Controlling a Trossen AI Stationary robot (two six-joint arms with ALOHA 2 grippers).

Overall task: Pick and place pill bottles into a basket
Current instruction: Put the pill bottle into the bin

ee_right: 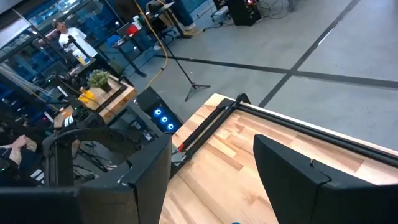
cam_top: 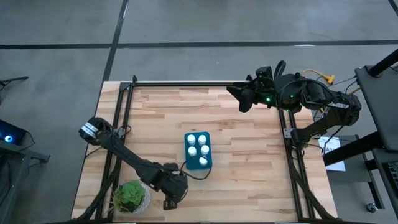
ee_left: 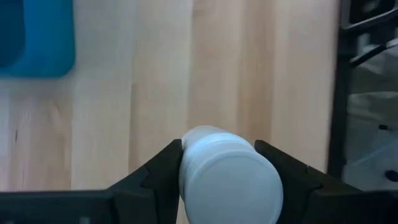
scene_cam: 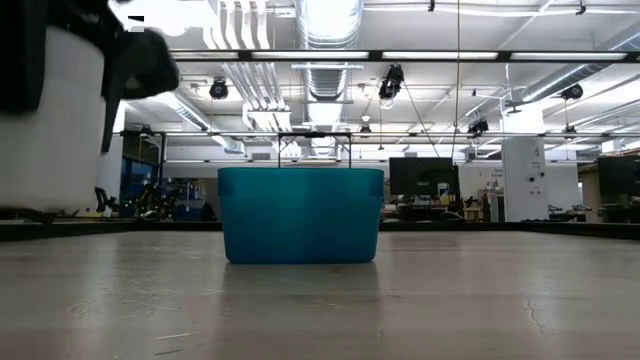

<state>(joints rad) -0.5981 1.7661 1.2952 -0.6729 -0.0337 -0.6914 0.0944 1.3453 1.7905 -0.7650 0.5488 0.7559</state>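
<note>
Gripping one pill bottle [ee_left: 229, 177] across its body, the left end effector [cam_top: 173, 198] hangs near the worktop's [cam_top: 249, 180] front edge, at 7 o'clock from the basket [cam_top: 198, 151]. Five bottles already sit in the basket. Bottle looks light, rigid, smooth plastic; side hold below the cap seems right. Right end effector [cam_top: 247, 98] waits at 1 o'clock, fingers apart. Worktop is pale wood planks; potted plant [cam_top: 130, 195] at front left. Open workshop beyond.

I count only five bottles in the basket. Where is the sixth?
The left pincer holds the sixth bottle near the table's front edge, between the plant pot and the basket.
</note>
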